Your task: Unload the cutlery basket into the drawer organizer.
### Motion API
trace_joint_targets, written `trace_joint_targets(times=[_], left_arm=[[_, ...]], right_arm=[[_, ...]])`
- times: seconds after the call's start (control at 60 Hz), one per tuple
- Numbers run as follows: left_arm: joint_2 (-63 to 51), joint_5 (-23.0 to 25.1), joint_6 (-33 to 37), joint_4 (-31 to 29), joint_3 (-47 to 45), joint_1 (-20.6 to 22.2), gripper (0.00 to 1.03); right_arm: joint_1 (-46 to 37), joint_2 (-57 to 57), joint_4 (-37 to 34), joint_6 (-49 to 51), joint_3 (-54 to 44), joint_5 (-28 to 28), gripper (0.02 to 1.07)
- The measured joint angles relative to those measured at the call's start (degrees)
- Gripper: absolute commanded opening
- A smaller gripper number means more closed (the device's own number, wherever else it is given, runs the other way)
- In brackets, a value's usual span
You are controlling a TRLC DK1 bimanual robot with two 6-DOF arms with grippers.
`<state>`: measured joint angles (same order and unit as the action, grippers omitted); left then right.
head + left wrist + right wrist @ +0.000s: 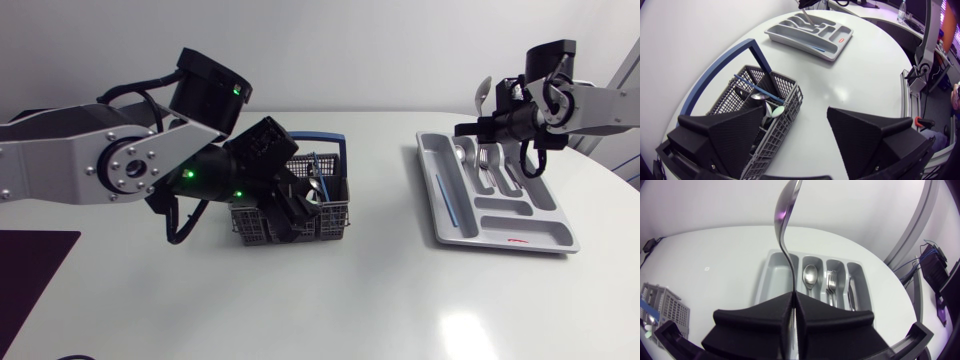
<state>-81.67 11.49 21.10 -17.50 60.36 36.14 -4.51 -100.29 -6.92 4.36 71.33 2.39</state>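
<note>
The grey mesh cutlery basket (325,215) with a blue handle stands left of centre. My left gripper (290,213) hangs open over it, one finger above the basket's inside and the other outside its wall (785,107). A spoon (758,96) and a blue stick (752,86) lie in the basket. At the right, my right gripper (488,126) is shut on the handle of a steel spoon (785,215), held upright above the far end of the grey drawer organizer (520,215). The organizer's compartments (765,275) hold a spoon (810,275), a fork (831,282) and a knife (850,287).
A blue stick (446,200) lies in the organizer's long side compartment. Bare white table (390,290) stretches between basket and organizer and in front of both. A dark mat (30,270) covers the table's front left corner.
</note>
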Motion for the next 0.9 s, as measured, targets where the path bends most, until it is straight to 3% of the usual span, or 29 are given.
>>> trace_joint_targets(times=[0.267,0.8,0.9], left_arm=[[0.7,0.0,1.7,0.7,-2.6,0.0,0.89],[1.8,0.0,3.2,2.3,-4.2,0.0,0.89],[1.8,0.0,3.4,2.4,-4.4,0.0,0.89]], right_arm=[[-1.6,-12.0,-2.7,0.0,8.7,5.4,0.08],[-2.6,-28.0,-7.2,0.0,22.1,7.4,0.09],[-2.8,-29.9,-8.2,0.0,23.6,7.5,0.28]])
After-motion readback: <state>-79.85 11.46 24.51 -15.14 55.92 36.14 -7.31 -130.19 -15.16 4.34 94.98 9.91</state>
